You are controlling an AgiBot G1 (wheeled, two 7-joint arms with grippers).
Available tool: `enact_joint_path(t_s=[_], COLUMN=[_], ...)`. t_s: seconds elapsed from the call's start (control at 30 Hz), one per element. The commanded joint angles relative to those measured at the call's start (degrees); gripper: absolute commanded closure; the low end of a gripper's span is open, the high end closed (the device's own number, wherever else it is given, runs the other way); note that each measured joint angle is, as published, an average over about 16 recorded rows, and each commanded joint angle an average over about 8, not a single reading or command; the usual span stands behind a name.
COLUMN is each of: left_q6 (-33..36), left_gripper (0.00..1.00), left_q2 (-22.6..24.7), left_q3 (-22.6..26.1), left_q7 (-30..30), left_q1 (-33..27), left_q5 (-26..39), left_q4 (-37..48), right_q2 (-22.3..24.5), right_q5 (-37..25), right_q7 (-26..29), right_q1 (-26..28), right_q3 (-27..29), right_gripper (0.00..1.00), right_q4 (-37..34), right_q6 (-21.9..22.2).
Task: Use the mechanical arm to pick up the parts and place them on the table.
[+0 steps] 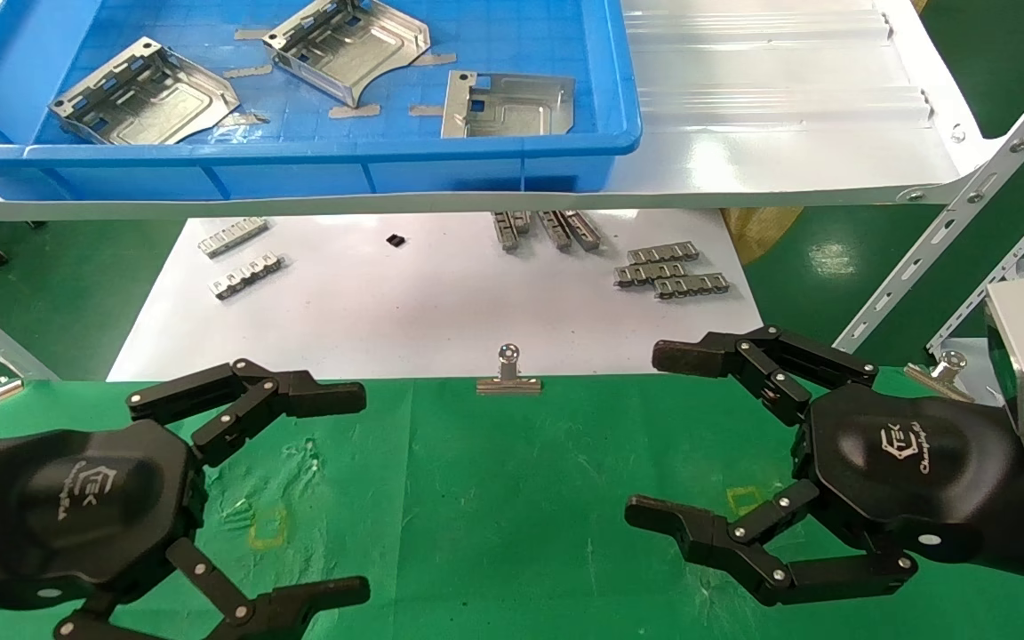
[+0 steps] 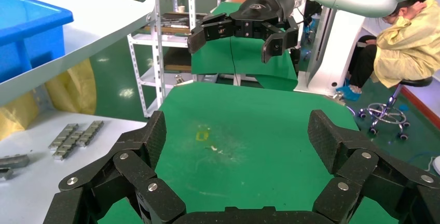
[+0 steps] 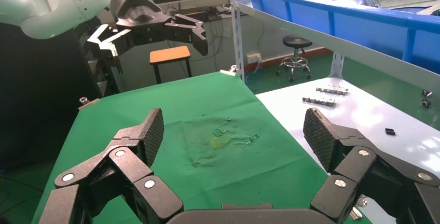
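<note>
The left gripper (image 1: 334, 493) hovers spread and empty over the green table (image 1: 512, 498). Three silver parts (image 1: 143, 93) lie in the blue bin (image 1: 299, 160) on the white shelf (image 1: 788, 116) beyond, seemingly apart from each other. The right gripper (image 1: 663, 436), likewise spread wide, holds nothing above the cloth.

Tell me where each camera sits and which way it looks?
Head view: up on the head, looking down at the blue bin and green table; both grippers show.
Left wrist view: behind the left gripper, facing the right gripper.
Right wrist view: behind the right gripper, facing the left gripper.
All share the table.
</note>
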Motion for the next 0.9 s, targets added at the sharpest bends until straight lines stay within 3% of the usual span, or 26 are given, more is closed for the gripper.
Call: enact_joint_path(t_s=[0.03, 0.9], left_q6=[0.0, 0.0], left_gripper=[0.00, 0.00], left_q2=[0.0, 0.0], left_q3=[0.0, 0.0], left_q7=[0.0, 0.0], left_q1=[0.0, 0.0], left_q5=[0.0, 0.0], left_q4=[0.0, 0.0], right_q2=[0.0, 0.0], right_q5=[0.0, 0.0], right_q7=[0.0, 0.0], right_q1=[0.0, 0.0], right_q3=[0.0, 0.0], right_gripper=[0.00, 0.00], right_q4=[0.0, 0.0], right_q6=[0.0, 0.0])
